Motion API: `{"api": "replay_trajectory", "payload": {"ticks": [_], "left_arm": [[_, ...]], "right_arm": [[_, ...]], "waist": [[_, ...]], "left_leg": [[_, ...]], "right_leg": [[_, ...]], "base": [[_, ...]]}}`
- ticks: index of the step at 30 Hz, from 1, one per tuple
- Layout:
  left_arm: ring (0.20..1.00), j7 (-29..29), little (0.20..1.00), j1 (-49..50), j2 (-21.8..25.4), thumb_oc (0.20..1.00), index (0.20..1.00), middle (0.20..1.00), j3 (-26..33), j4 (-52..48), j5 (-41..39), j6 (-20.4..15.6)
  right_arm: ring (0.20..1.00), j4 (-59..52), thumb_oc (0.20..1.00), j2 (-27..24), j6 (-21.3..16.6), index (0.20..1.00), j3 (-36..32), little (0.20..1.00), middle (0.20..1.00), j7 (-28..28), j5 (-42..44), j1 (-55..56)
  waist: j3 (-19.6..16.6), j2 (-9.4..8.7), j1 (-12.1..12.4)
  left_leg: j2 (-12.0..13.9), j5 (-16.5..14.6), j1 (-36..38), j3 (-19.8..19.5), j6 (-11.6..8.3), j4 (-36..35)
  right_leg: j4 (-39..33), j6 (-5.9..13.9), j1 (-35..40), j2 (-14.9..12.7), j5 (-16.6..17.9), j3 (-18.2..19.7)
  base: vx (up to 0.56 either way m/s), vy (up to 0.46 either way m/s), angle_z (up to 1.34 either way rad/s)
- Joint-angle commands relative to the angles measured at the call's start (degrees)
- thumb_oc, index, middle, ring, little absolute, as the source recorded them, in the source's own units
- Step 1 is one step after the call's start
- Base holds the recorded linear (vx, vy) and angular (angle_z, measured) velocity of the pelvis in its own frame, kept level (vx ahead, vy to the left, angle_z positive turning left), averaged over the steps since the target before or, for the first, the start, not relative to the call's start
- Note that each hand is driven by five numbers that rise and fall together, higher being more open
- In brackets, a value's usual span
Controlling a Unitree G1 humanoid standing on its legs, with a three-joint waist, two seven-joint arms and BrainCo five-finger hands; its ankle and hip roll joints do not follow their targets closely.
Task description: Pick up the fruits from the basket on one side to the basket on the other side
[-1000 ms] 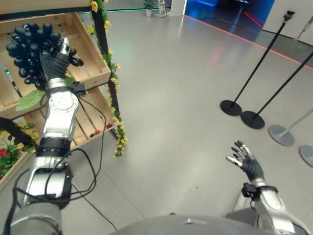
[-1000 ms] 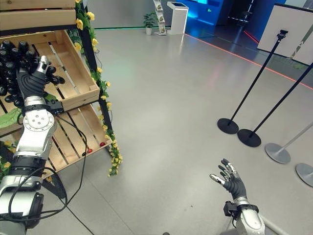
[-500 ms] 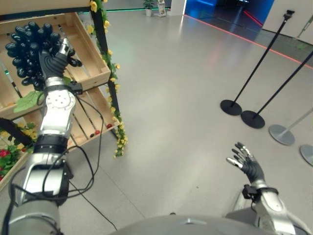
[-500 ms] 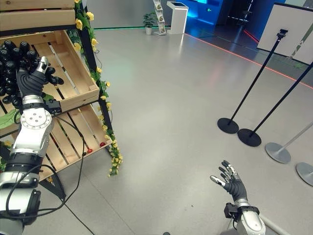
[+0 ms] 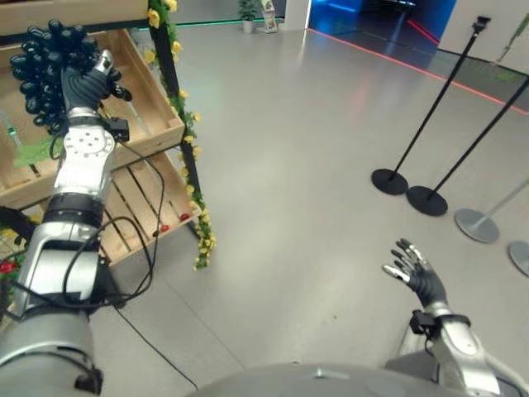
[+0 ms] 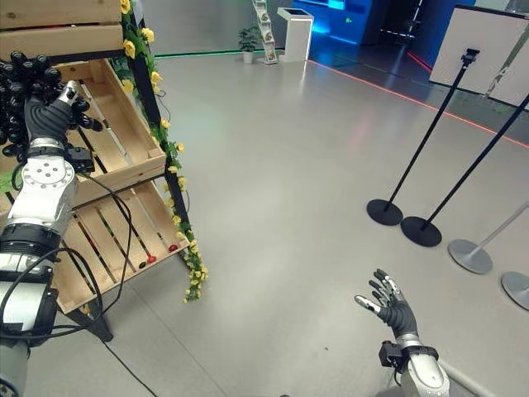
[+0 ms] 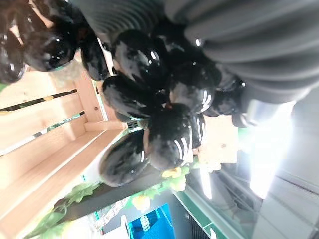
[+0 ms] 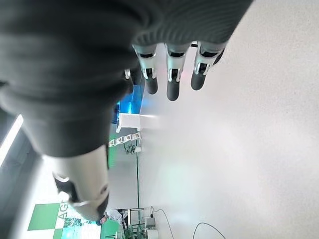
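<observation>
A bunch of dark purple grapes (image 5: 48,59) hangs above the upper wooden crate (image 5: 157,107) of the shelf at the far left. My left hand (image 5: 81,83) is raised and shut on the bunch, fingers curled into it; its wrist view shows glossy grapes (image 7: 164,134) right against the hand, with crate slats behind. My right hand (image 5: 416,273) hovers low at the right over bare floor, open, its fingers (image 8: 172,79) straight and holding nothing.
The shelf has a lower slatted crate (image 5: 145,207) with small red fruits (image 5: 164,225) and a garland of yellow flowers (image 5: 194,198) down its post. Black stanchion bases (image 5: 395,182) and grey ones (image 5: 477,227) stand at the right. Grey floor lies between.
My left hand has kept the grape bunch at about the same height, by the upper crate. The right hand has stayed in place.
</observation>
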Motion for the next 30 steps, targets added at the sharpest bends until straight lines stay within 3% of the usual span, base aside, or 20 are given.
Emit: {"api": "replay_trajectory", "payload": {"ticks": [1, 5, 6, 7, 30], "left_arm": [[0.2, -0.1, 0.2, -10.3, 3.4, 0.2, 0.2, 0.2, -0.4, 4.3, -0.1, -2.1], [0.225, -0.3, 0.225, -10.1, 3.3, 0.225, 0.225, 0.225, -0.5, 4.6, -0.1, -2.2], [0.448, -0.3, 0.448, -10.1, 3.4, 0.448, 0.448, 0.448, -0.5, 4.6, 0.0, -2.2], [1.0, -0.2, 1.0, -10.0, 3.3, 1.0, 1.0, 1.0, -0.5, 4.6, 0.1, -2.2], [1.0, 0.4, 1.0, -8.1, 2.3, 1.0, 1.0, 1.0, 0.8, 2.2, 1.2, -2.5]], "right_arm": [[1.0, -2.2, 1.0, -4.8, -2.0, 1.0, -1.9, 1.0, 1.0, 0.3, 1.2, -1.9], [1.0, -2.2, 1.0, -4.9, -2.0, 1.0, -2.0, 1.0, 1.0, 0.5, 1.3, -1.6], [1.0, -2.2, 1.0, -4.9, -2.1, 1.0, -2.0, 1.0, 1.0, 0.4, 1.3, -1.6], [1.0, -2.3, 1.0, -4.9, -2.1, 1.0, -2.1, 1.0, 1.0, 0.4, 1.3, -1.6], [1.0, -2.6, 1.0, -4.7, -2.5, 1.0, -2.6, 1.0, 1.0, 0.2, 1.1, -1.5]], "waist": [[-0.7, 1.71, -0.1], [-0.6, 1.74, -0.1], [-0.6, 1.72, -0.1], [-0.6, 1.71, -0.1], [-0.2, 1.6, 0.1]], "left_leg": [[0.9, -2.0, 0.9, -1.7, -0.83, 2.4], [0.9, -1.9, 0.9, -1.7, -0.83, 2.4], [0.9, -1.9, 0.9, -1.8, -0.84, 2.4], [0.9, -1.8, 0.9, -1.8, -0.84, 2.3], [1.0, -1.9, 1.0, -2.2, -0.78, 2.2]], "right_leg": [[3.8, 6.26, 3.8, -0.9, -5.1, -0.3], [3.8, 6.21, 3.9, -0.8, -5.1, -0.3], [3.8, 6.2, 3.9, -0.8, -5.1, -0.3], [3.7, 6.21, 3.9, -0.8, -5.1, -0.3], [3.3, 6.13, 4.3, -0.9, -5.1, -0.7]], "base": [[0.0, 0.0, 0.0], [0.0, 0.0, 0.0], [0.0, 0.0, 0.0], [0.0, 0.0, 0.0], [0.0, 0.0, 0.0]]}}
